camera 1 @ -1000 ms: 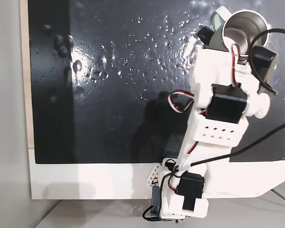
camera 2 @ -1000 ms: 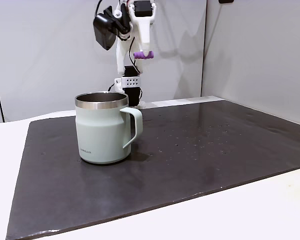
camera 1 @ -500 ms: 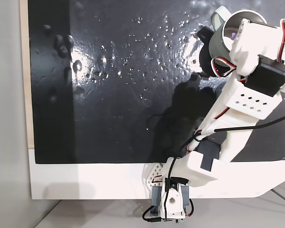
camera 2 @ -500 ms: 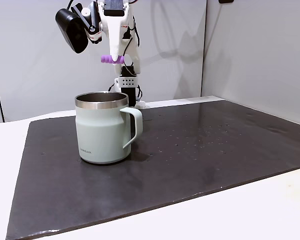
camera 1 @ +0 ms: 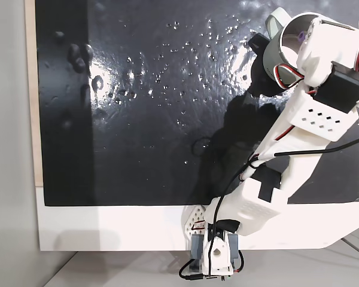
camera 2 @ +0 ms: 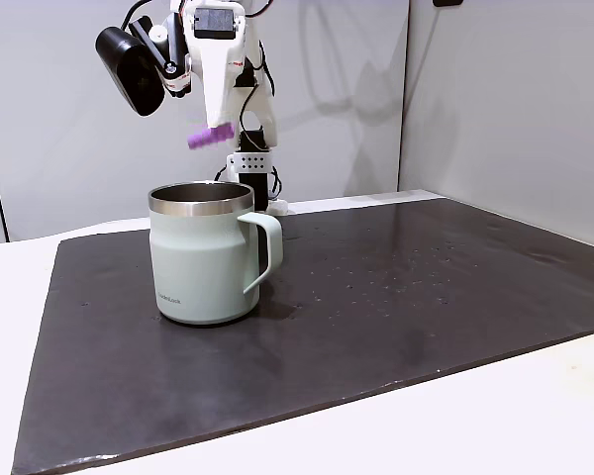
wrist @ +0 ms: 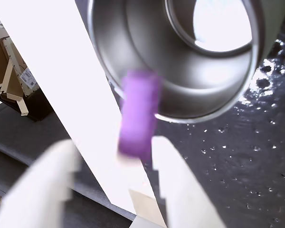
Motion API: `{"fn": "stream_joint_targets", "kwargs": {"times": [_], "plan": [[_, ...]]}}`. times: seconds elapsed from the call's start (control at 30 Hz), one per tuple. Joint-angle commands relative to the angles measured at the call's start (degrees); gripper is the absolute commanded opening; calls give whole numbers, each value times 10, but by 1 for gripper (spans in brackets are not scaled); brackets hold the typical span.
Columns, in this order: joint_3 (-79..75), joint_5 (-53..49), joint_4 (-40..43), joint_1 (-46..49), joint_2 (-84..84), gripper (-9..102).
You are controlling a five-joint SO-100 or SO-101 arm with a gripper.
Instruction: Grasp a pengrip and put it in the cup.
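The sage-green cup (camera 2: 198, 267) stands upright on the black mat, handle to the right in a fixed view. My gripper (camera 2: 218, 123) hangs above its mouth, fingers pointing down. The light-purple pengrip (camera 2: 209, 137) is tilted just under the fingertips, a short way above the steel rim. In the wrist view the pengrip (wrist: 138, 114) is motion-blurred over the cup's (wrist: 147, 42) near rim, ahead of the spread fingers of my gripper (wrist: 115, 145). From above, the arm covers part of the cup (camera 1: 274, 52), and a speck of the pengrip (camera 1: 300, 37) shows inside the rim.
The black mat (camera 2: 426, 297) lies on a white table (camera 2: 475, 416). The cup sits near the mat's far right corner (camera 1: 347, 12) in the top-down fixed view. The arm's base (camera 1: 212, 257) is fixed at the table's near edge. Water droplets speckle the mat.
The arm swung from behind the cup to over its mouth. The pengrip, level in the fingers before, now hangs tilted and lower, just off the fingertips.
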Motion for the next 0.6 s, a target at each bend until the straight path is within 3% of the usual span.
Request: {"fn": "stream_joint_targets", "kwargs": {"times": [0.0, 0.57], "plan": [[-25, -6, 3, 7, 25, 31], [29, -8, 4, -6, 82, 29]]}}
